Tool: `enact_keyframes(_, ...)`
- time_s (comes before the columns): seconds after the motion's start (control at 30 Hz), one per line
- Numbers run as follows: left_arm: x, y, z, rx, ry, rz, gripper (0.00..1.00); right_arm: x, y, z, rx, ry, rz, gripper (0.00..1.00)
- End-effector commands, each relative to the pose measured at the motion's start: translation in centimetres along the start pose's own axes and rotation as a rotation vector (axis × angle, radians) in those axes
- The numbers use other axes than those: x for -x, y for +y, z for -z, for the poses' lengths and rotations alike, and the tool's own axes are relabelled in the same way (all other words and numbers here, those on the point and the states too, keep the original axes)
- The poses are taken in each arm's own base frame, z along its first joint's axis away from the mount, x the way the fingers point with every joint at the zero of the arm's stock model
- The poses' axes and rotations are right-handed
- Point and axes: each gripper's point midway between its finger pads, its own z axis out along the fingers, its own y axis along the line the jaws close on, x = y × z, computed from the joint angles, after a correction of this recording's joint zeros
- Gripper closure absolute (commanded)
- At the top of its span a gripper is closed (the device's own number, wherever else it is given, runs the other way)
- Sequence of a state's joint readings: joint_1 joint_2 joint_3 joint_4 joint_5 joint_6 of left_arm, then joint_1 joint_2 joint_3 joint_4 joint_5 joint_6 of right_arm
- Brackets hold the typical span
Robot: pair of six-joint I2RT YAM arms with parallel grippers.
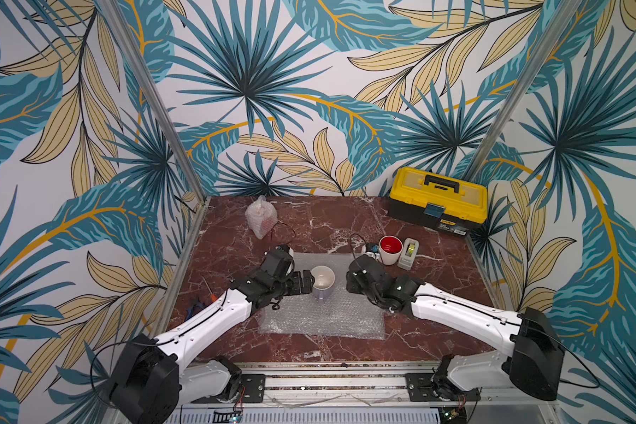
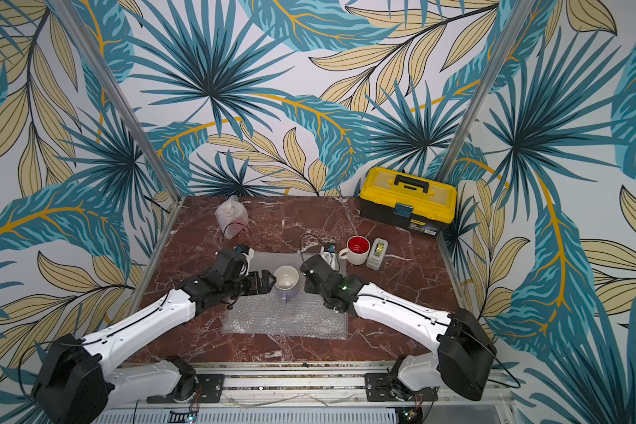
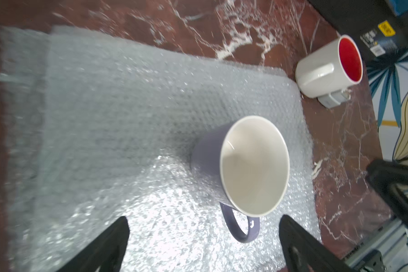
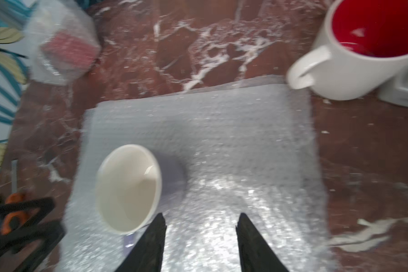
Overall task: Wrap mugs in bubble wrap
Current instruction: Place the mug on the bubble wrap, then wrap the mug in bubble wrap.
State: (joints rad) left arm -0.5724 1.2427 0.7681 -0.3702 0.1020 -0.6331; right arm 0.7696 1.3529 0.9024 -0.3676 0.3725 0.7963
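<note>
My left gripper point(image 3: 204, 219) has its jaws spread wide with nothing between them. The handle of the lavender mug point(image 3: 254, 164) shows inside that span, nearer 1 finger, and I see no contact. My right gripper point(image 4: 201, 215) also has its jaws parted and empty, over bare bubble wrap point(image 4: 222, 141) on the opposite side of the mug. Neither gripper holds anything.

The lavender mug stands upright, mouth up, on the flat bubble wrap sheet, and my 2 grippers flank it. The left is just beside its wall and the right is a little further off. The mug's handle points toward my base, and more sheet lies on that side of the mug than behind it.

Behind the mug to its right, off the sheet, stands the white mug with red inside point(image 1: 390, 249), with a grey tape dispenser point(image 1: 409, 253) just beside it. Behind the mug to its left rests a bubble-wrapped bundle point(image 1: 260, 216) with something reddish inside, which I take for 1 mug already done. A yellow toolbox point(image 1: 437, 200) sits far behind the mug, to the right.

I judge the step in hand is folding the sheet over this mug. To do it well I should lower 1 gripper to a sheet edge and pinch only the film, low and flat. Then I lift it over the rim while the other gripper steadies the mug's wall lightly. The film looks slick and springy, so a shallow bite may slip, and a hard tug could tip the mug.
</note>
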Motion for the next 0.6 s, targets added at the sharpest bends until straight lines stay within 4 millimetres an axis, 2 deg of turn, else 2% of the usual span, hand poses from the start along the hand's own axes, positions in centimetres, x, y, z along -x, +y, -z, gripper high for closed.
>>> enact_keyframes(0.0,1.2,-2.5,-0.4,-0.08,-0.037,-0.044,0.0,-1.4,-4.1,-1.5,-0.05,0.1,0.066,0.51)
enact_keyframes(0.07,0.8,-2.3,-0.6,-0.073,-0.029,-0.045,0.0,-1.2,-5.7,-2.1,-0.072,0.132,0.042,0.52)
enact_keyframes(0.2,1.1,-2.9,-0.5,-0.104,-0.049,-0.043,0.0,-1.3,-7.3,-4.0,-0.045,0.182,-0.038,0.52)
enact_keyframes(0.4,1.1,-3.6,0.0,-0.131,-0.051,-0.059,0.0,-1.1,-8.1,-7.0,0.007,0.192,-0.159,0.52)
enact_keyframes(0.57,1.3,-4.4,0.3,-0.15,-0.056,-0.079,0.0,-1.4,-8.9,-8.7,0.004,0.202,-0.208,0.53)
